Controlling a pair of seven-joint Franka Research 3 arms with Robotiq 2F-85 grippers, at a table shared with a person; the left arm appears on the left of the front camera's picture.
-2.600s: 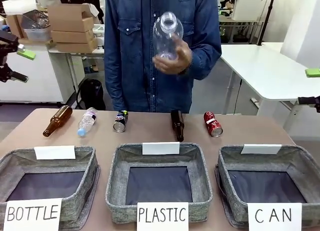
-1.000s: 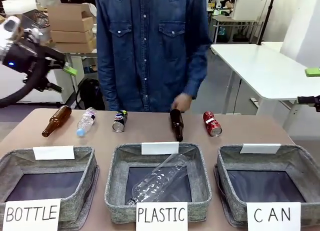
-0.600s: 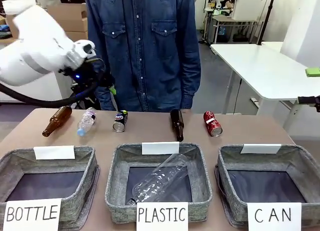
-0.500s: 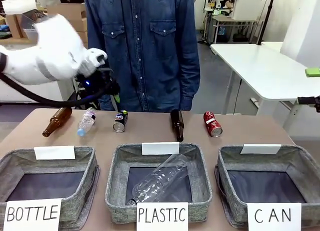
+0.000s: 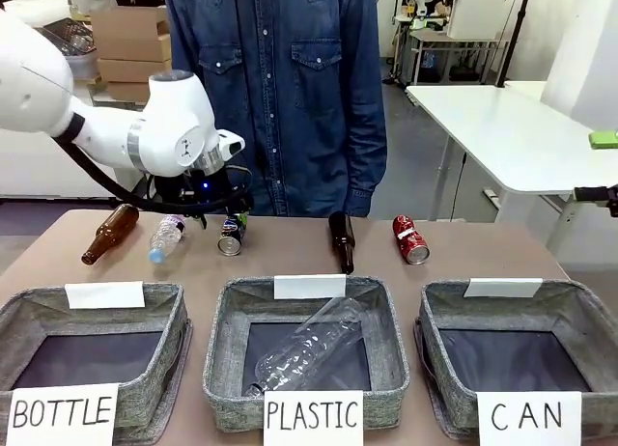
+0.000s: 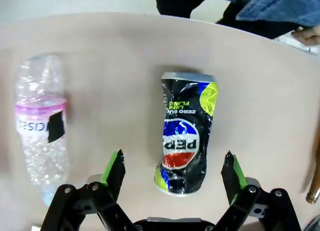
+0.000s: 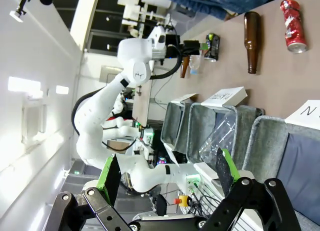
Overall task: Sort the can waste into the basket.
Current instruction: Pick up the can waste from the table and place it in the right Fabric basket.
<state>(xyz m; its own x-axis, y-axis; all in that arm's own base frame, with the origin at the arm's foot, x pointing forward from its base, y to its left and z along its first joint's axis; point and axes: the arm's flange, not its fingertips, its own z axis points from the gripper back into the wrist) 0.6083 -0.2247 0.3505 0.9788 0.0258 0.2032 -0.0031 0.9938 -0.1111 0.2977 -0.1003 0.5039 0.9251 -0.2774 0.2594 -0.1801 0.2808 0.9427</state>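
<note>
Front view: fixed on the robot's side, facing across the table [image 5: 483, 258] to the person [image 5: 280, 98] at the far side. The BOTTLE basket [image 5: 169, 335], PLASTIC basket [image 5: 222, 340] and CAN basket [image 5: 439, 313] lie nearest.
Left wrist view: close above the table's far left part, looking down on the Pepsi can [image 6: 186, 133] and a clear water bottle [image 6: 41, 121].
Right wrist view: rolled sideways, well back at the right, looking left across the table.
Shared: the Pepsi can, in all three views; the dark brown bottle [image 5: 342, 239], red can [image 5: 410, 238] and left arm [image 5: 145, 137], in the front and right wrist views.

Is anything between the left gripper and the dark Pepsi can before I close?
Nothing visible. The open left gripper faces the Pepsi can, with its fingers flanking the can in the wrist view. The small plastic bottle lies apart, outside the fingers.
</note>
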